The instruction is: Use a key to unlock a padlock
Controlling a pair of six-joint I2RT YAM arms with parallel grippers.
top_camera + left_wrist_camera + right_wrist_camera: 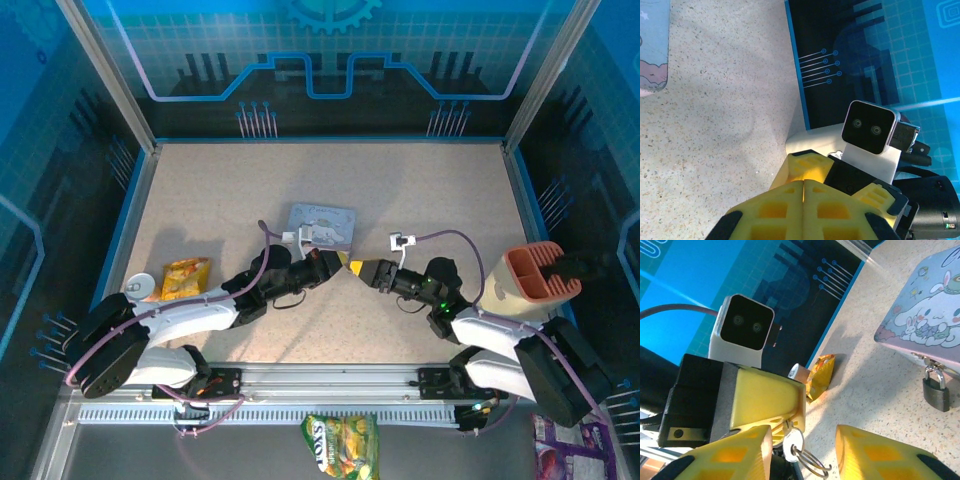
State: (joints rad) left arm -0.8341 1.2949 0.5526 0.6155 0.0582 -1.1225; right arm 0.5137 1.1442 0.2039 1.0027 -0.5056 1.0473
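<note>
The padlock (936,392) hung by its shackle from the clasp on the front of the pale blue cartoon tin (925,315). Its body dangled just above the table (875,390), and as far as I could see the shackle was closed. The keyhole was not visible to me from the right wrist camera.

The key (792,442) was off to the side of the lock, not touching it. Its silvery head, with a thin wire ring (812,465), poked out just below the tip of the left gripper (804,185). From the left wrist camera that gripper's yellow fingers were pressed flat together, so I judged it was pinching the key, though the blade itself was hidden.

The right gripper (805,435) was partly open. One finger sat right beside the key's head and the other was well clear of it, so it held nothing. In the overhead view the two grippers met nose to nose just in front of the tin.

An orange snack packet (820,372) lay off to the left on the table.

I reckoned the task was at an early stage. The key was up off the table, but it was not lined up with the lock or inserted. Presenting it to the keyhole, turning it and freeing the shackle all remained.
</note>
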